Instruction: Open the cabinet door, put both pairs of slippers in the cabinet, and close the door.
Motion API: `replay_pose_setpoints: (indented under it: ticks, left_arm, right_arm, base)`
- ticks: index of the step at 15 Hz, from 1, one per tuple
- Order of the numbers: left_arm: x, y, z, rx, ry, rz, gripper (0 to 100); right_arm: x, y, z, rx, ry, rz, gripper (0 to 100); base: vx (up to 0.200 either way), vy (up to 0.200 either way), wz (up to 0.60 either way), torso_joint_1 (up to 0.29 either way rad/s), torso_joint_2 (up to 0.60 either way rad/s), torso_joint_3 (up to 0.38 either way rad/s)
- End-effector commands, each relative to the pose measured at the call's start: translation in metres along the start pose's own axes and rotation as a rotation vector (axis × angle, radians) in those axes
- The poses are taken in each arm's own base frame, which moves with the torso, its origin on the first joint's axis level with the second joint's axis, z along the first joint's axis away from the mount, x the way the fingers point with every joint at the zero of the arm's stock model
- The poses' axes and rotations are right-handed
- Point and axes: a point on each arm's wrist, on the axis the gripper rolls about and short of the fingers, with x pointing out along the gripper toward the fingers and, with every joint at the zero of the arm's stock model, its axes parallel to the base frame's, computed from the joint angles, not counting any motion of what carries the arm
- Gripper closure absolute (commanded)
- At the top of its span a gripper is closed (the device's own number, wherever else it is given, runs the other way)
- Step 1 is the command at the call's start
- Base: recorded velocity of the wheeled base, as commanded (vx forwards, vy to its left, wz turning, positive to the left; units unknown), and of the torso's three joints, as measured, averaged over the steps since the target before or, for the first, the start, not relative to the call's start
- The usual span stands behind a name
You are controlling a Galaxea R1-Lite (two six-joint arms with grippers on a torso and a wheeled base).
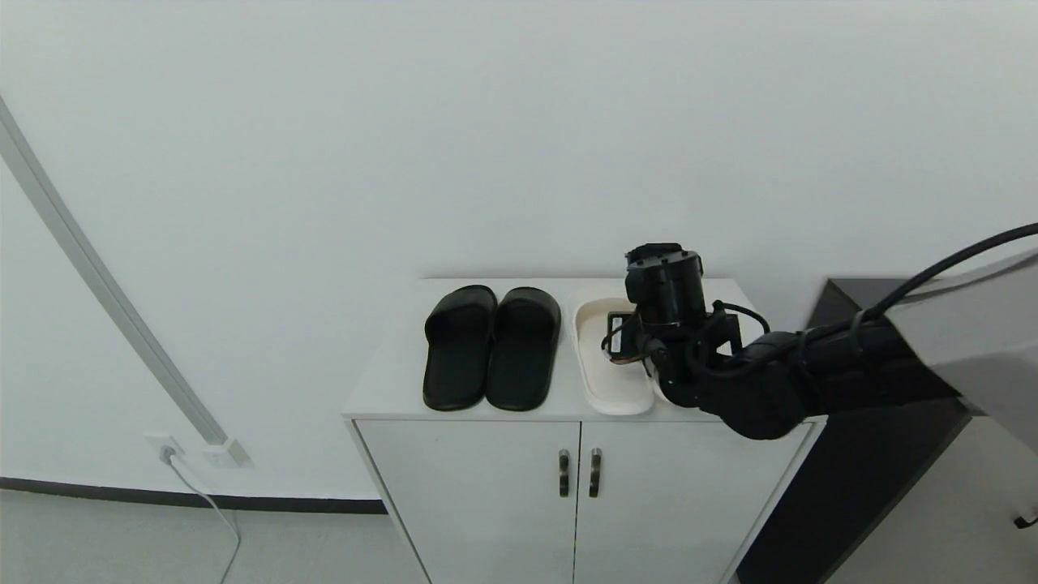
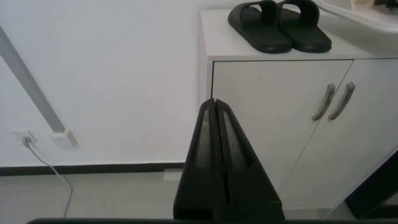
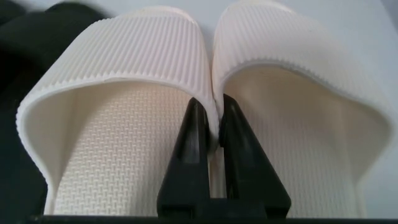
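White slippers [image 3: 118,81], half masked overhead, show adjoining walls pinched between right fingers [image 3: 189,149].

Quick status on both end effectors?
Left end effector: closed, empty.
Right end effector: closed on the white slippers.

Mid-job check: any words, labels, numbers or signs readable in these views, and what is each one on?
No text can be read in any view.
Small white label on the right arm, near its wrist: too small to read.
Black slippers, white slippers, cabinet doors, wall socket: no print visible.
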Motion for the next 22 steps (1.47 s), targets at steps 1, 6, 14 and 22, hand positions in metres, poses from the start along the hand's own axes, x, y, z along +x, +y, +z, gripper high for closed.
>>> replay_pose_setpoints:
  ticks: [1,6,14,22]
  left_arm:
    - [0.0,0.0,0.0,0.0,0.001,0.001,100]
    - [0.0,0.0,0.0,0.0,0.001,0.001,100]
    - [0.0,0.0,0.0,-0.002,0.001,0.001,100]
    - [0.0,0.0,0.0,-0.002,0.001,0.001,100]
  right_arm:
    - [-0.069,-0.016,0.017,-0.004,0.006,0.172,100]
    - [-0.161,-0.076,-0.001,-0.002,0.027,0.602,100]
    - [-0.173,-0.089,-0.014,-0.055,0.06,0.648,100]
    - [-0.171,-0.09,-0.025,-0.093,0.093,0.643,100]
  base:
    - [0.0,0.0,0.0,0.0,0.0,0.0]
    - [0.0,0.0,0.0,0.0,0.0,0.0]
    - [-0.075,0.0,0.0,0.0,0.0,0.001]
    - [-0.125,0.0,0.0,0.004,0.0,0.001]
